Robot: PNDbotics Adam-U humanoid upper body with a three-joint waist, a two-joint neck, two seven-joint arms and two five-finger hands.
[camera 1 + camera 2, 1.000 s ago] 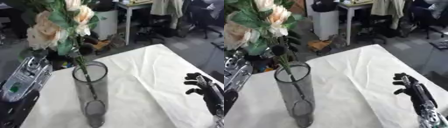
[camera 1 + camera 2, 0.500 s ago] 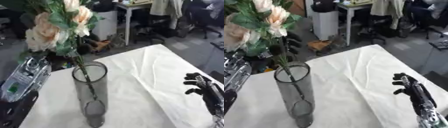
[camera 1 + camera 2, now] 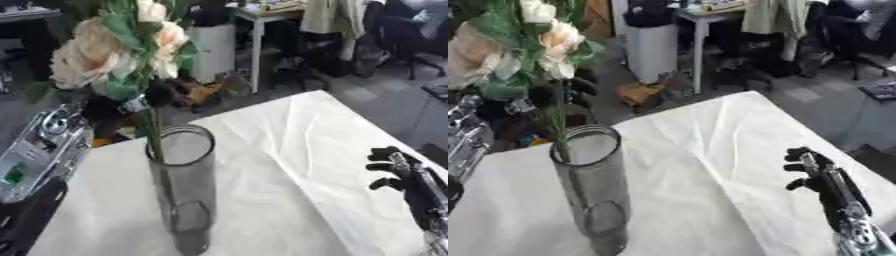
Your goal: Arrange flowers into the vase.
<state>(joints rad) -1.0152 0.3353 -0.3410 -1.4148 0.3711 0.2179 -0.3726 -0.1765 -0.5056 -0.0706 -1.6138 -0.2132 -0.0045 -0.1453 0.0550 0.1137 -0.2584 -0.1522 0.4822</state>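
Left eye view: left hand [image 3: 144, 100] grips the flower bunch [image 3: 114, 50], stems already well inside the glass vase [image 3: 184, 190]; releasing remains.

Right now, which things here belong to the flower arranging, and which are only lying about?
For the job:
- flowers, stems already inside the vase
- glass vase on the white tablecloth
- left hand at the stems

Not part of it:
- right hand, idle at the table's right edge
- office clutter behind
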